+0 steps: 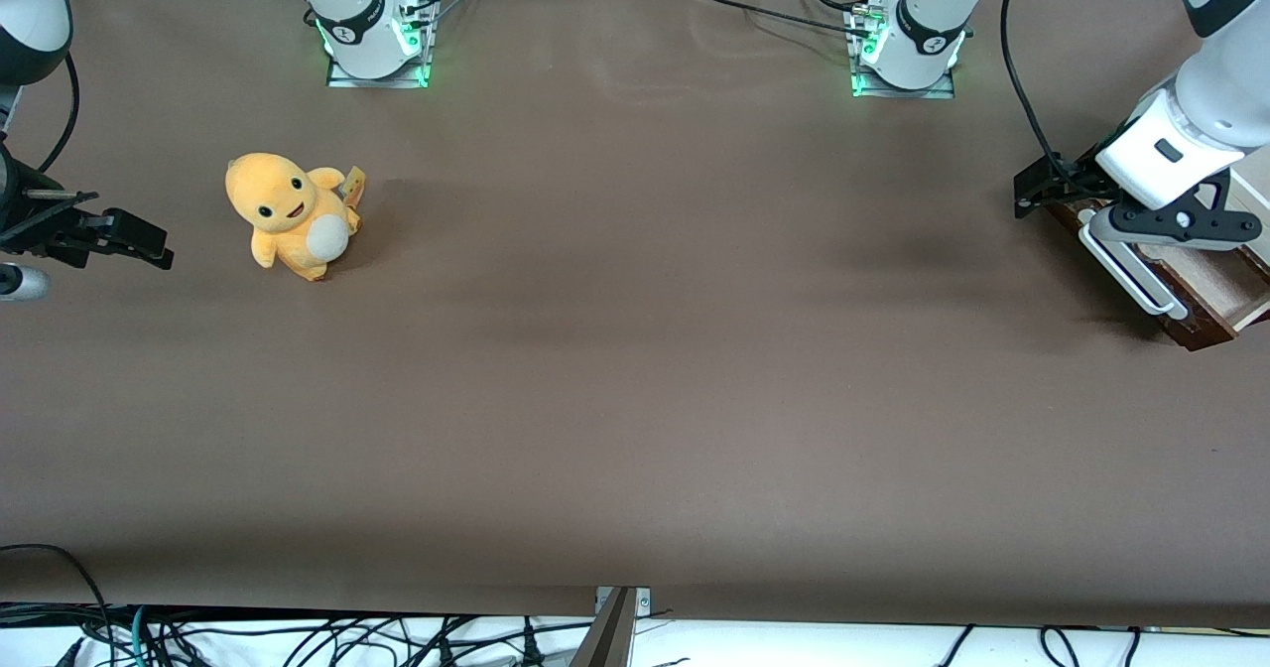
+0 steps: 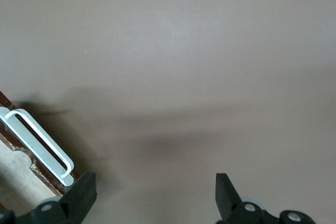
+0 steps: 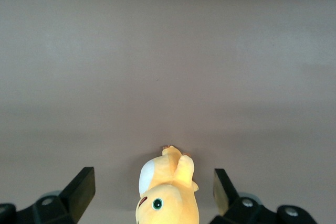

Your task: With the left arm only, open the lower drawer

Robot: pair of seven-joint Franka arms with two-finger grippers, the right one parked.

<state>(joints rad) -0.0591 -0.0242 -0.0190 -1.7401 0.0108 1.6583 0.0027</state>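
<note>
One plush toy (image 1: 291,214), one lower drawer (image 1: 1206,300) pulled out, left arm's hand (image 2: 152,195) wide open, holding nothing.

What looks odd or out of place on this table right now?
A plush toy sits alone toward the parked arm's end, unrelated to the job. At the working arm's end, the lower drawer is partly pulled out, showing its tan inside. The gripper hangs open beside the handle, not on it.
</note>
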